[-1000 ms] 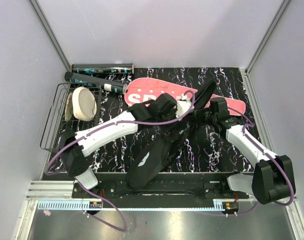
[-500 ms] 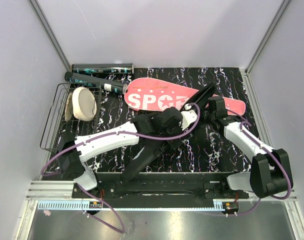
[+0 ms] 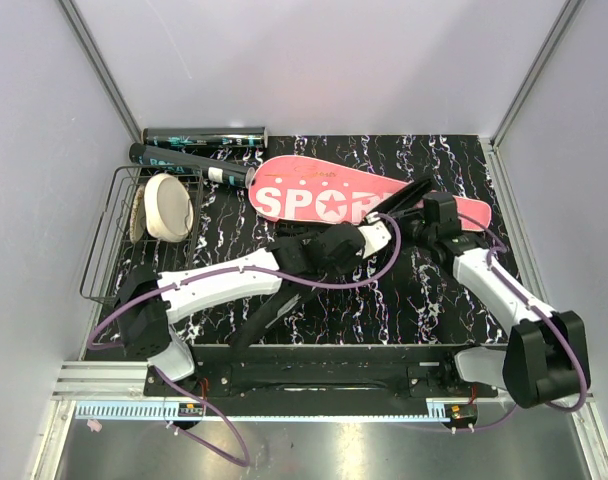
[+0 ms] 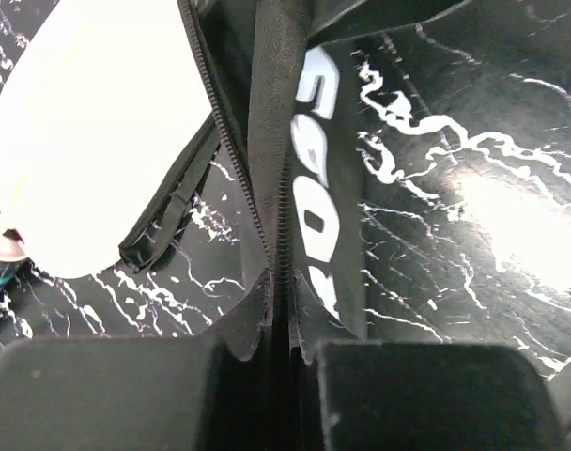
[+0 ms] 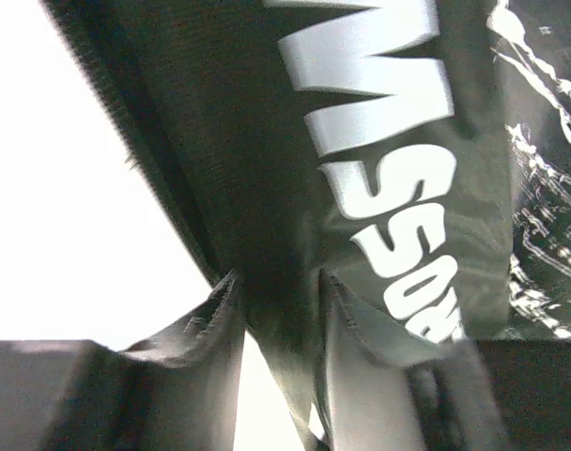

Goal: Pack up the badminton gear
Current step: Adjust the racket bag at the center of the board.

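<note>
You've got the black bag (image 3: pixel 267 315) stretched diagonally across mid-frame, just below the pink case (image 3: pixel 324 200). I'd guess that's to keep its zip edge taut. Only the wrist views show the grips: your left gripper (image 4: pixel 285 352) is clamped on the zipper seam. The right gripper (image 5: pixel 281 315) straddles fabric, but it isn't clenched.
</note>
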{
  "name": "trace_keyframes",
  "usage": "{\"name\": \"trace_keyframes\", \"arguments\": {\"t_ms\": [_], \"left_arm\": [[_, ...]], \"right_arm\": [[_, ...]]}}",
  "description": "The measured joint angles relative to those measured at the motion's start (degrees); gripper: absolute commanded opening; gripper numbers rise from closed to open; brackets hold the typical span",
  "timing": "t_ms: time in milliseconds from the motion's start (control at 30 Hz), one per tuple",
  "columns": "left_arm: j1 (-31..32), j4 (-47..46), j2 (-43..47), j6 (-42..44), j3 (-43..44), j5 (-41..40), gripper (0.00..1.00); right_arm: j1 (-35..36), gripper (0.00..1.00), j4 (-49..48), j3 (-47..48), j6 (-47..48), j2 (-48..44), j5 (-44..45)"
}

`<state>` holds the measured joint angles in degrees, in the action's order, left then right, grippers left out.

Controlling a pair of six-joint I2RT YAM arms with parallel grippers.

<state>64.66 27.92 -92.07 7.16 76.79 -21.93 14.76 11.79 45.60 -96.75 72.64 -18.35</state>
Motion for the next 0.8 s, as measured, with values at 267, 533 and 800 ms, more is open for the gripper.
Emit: {"name": "trace_keyframes", "arguments": {"t_ms": [267, 533, 800], "left_arm": [[-8.8, 4.3, 1.1, 8.5, 0.9, 11.1, 0.00], [-19.3, 10.8, 7.0, 19.4, 1.4, 30.4, 0.00], [-23.7, 16.3, 7.1, 27.0, 3.0, 44.8, 0.00]], "right_arm": [[-4.7, 0.90, 6.9, 5.3, 39.9, -4.3, -7.0], [-4.7, 0.99, 18.3, 20.3, 72.8, -12.3, -2.0], [-4.5, 1.00, 20.7, 24.1, 100.2, -7.8, -3.9]]}}
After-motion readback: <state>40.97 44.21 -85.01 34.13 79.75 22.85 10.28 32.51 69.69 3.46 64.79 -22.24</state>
